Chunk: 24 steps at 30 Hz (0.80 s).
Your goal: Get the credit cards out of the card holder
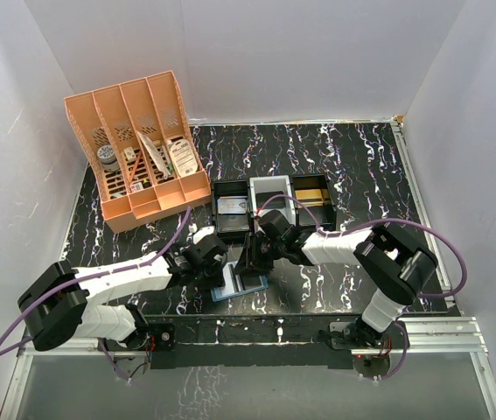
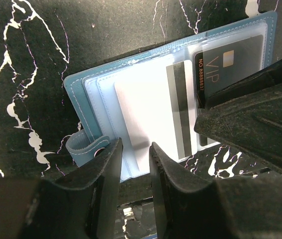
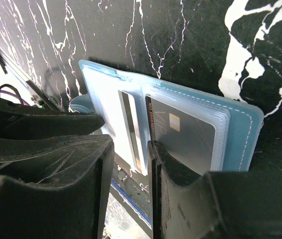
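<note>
The card holder (image 1: 241,287) lies open and flat near the table's front edge, teal-blue outside (image 2: 81,84) (image 3: 240,129). A white card with a dark stripe (image 2: 145,109) (image 3: 131,129) sits in its left page. A black credit card marked VIP (image 2: 235,59) (image 3: 190,134) sits in the right page. My left gripper (image 1: 221,267) (image 2: 133,147) hangs over the near edge of the left page, jaws a narrow gap apart with nothing clamped. My right gripper (image 1: 252,262) (image 3: 130,143) is narrowly open at the spine, one finger against the black card's edge.
An orange desk organizer (image 1: 138,149) with several small items stands at the back left. Three small trays (image 1: 271,199), black and white, sit in a row just behind the grippers. The two grippers nearly touch each other. The table's front edge and metal rail (image 1: 256,332) lie close below the holder.
</note>
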Motion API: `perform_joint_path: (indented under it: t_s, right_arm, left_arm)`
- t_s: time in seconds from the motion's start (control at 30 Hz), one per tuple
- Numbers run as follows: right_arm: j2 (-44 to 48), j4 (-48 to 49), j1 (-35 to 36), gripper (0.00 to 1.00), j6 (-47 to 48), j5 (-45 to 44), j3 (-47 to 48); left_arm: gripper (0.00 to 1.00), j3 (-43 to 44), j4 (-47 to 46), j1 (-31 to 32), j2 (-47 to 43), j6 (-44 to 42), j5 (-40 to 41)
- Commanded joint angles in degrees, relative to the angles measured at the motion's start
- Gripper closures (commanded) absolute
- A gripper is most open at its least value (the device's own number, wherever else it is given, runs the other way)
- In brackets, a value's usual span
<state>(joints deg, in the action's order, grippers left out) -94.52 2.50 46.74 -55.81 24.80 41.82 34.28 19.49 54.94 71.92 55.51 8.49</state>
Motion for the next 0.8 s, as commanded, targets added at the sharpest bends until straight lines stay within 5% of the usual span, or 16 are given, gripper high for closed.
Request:
perform_joint_path:
  t_s: [0.0, 0.77]
  right_arm:
    - [-0.6, -1.1, 0.5, 0.69, 1.2, -2.2, 2.3]
    - [-2.7, 9.8, 0.9, 0.78, -3.5, 2.4, -1.3]
  left_arm:
    - [0.73, 0.0, 2.4, 0.1, -0.4, -0.7, 1.7]
    - [0.78, -2.5, 0.4, 0.2, -1.9, -1.3, 0.5]
